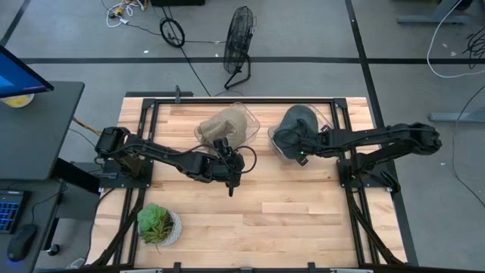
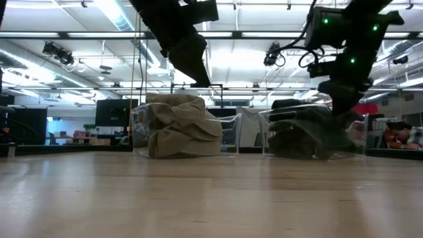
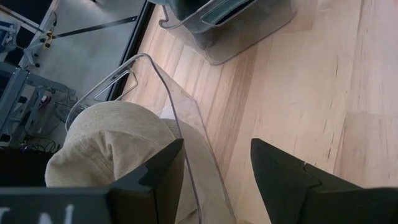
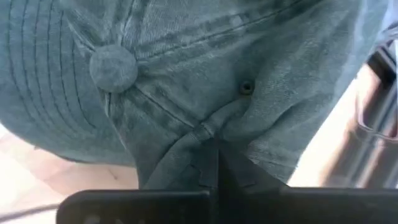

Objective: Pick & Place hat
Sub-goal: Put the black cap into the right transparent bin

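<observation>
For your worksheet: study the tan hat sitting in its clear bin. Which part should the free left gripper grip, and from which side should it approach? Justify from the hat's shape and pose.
Probably from above. The tan hat sits crumpled in a clear bin whose walls block its sides, so only the top is free. Grip a raised fold of the crown: soft fabric bunches between fingers. The open left gripper hangs beside the bin; the right gripper already pinches the dark hat.

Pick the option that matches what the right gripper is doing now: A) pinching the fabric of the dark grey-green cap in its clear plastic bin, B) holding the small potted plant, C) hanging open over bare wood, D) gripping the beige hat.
A: the right gripper is shut on a fold of the dark grey-green cap, which sits in the clear plastic bin on the table's right side.
</observation>
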Available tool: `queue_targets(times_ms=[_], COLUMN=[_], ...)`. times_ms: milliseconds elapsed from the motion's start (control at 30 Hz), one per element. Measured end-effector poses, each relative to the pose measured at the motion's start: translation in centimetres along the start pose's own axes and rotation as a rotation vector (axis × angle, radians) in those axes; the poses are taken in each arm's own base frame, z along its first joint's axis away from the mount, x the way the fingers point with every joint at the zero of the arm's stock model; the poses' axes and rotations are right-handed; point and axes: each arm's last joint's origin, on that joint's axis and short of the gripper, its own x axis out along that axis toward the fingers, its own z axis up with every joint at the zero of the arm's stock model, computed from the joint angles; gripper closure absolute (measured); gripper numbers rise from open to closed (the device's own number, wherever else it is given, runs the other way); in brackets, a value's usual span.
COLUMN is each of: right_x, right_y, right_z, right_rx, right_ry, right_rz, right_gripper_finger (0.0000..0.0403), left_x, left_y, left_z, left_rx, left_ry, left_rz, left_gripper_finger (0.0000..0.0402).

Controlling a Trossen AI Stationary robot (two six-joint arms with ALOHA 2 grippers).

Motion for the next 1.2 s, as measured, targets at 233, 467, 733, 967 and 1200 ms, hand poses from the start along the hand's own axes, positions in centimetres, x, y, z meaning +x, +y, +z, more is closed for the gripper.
queue_targets(times_ms=[233, 467, 733, 967, 1200], right_x=[1.1, 1.6, 2.6, 3.0, -0.1], right_y=[0.1, -0.5, -1.2, -1.8, -2.1], right_z=[0.5, 1.1, 0.9, 1.0, 3.5], right_rx=[0.033, 0.075, 0.110, 0.085, 0.042], right_ry=[-0.076, -0.051, 0.009, 0.024, 0.056], right_rz=[0.035, 0.082, 0.093, 0.099, 0.184], right_gripper_finger=[0.0403, 0.0403, 0.0403, 0.0403, 0.0403], left_x=[0.0, 0.0, 0.0, 0.0, 0.0], left_y=[0.0, 0.0, 0.0, 0.0, 0.0], left_z=[0.0, 0.0, 0.0, 0.0, 0.0], left_rx=[-0.001, -0.001, 0.000, -0.001, -0.001], left_ry=[0.000, 0.000, 0.000, 0.000, 0.000], left_rz=[0.000, 0.001, 0.000, 0.001, 0.001], left_gripper_finger=[0.0212, 0.0212, 0.0212, 0.0212, 0.0212])
